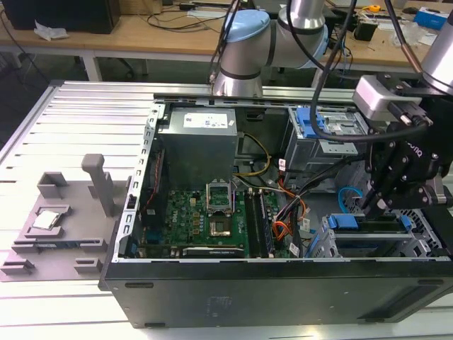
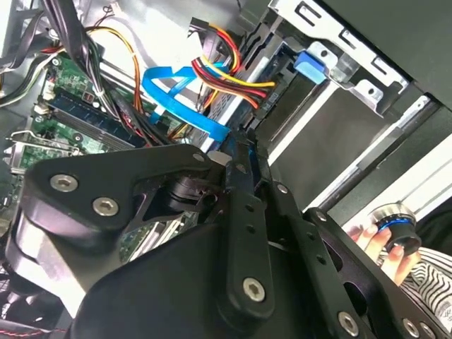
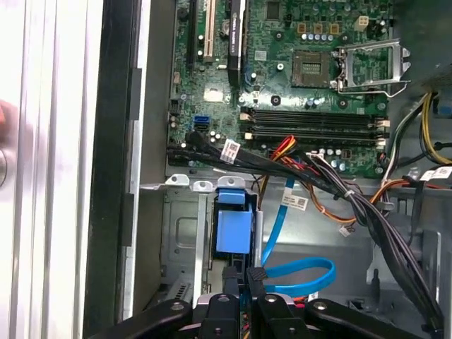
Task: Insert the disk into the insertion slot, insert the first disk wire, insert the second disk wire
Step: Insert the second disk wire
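Flat silver-grey metal disk in its bright blue plastic carrier [image 3: 233, 232]: already sitting inside the wide bay of the silver perforated sheet-metal cage [image 3: 180, 229], blue carrier end turned to the open side of the case. By judgement, first step done.

Black two-finger pincer [image 3: 244, 274] directly over the end of the disk, fingers pressed together and, as far as can be seen, pinching the black plug of the flat light-blue data wire [image 3: 304, 277]. Plug very near the disk edge, but not possible to tell whether seated. First wire therefore judged as in work, not finished. Second wire probably among the red, yellow and black power strands [image 2: 226, 76] just beside the cage; hard to tell where that plug ends.

Little free room here. On one side of the pincer, the cage wall and then the black rim of the computer case [image 3: 116, 176]. On the other side, a thick bundle of black cables [image 3: 353, 205] crossing between the cage and the green motherboard [image 3: 296, 63]. Loop of the blue wire just beside the fingers, easy to catch. More open upward, out of the case.

In the exterior view, grey cage with a blue latch [image 1: 315, 124] well apart, and ribbed aluminium surface [image 1: 85, 120] around the case. In the second wrist view, a person's hand [image 2: 367, 239] outside the case.
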`<action>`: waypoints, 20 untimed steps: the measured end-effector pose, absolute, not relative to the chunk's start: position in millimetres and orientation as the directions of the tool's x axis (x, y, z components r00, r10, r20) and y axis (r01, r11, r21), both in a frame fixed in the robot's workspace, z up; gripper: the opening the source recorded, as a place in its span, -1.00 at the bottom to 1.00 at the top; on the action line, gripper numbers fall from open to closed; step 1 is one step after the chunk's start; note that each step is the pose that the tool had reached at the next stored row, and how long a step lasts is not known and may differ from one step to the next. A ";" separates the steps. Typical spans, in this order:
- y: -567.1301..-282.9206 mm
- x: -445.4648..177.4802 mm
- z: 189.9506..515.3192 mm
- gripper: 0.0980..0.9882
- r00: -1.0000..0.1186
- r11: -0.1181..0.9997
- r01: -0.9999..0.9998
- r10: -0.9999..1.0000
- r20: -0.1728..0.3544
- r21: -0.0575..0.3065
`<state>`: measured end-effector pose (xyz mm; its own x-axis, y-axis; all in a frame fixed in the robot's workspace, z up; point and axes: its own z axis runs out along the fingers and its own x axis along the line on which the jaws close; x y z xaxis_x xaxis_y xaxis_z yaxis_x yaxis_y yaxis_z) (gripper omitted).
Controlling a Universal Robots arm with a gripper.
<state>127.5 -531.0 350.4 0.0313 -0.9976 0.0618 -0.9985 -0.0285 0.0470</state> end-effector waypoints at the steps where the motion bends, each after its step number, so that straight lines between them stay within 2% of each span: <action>1: -531.0 128.2 349.5 -0.86 0.031 -0.028 -0.998 -0.998 0.062 0.047; 20: -530.9 134.6 341.8 -0.86 0.031 -0.029 -0.998 -0.998 0.063 0.048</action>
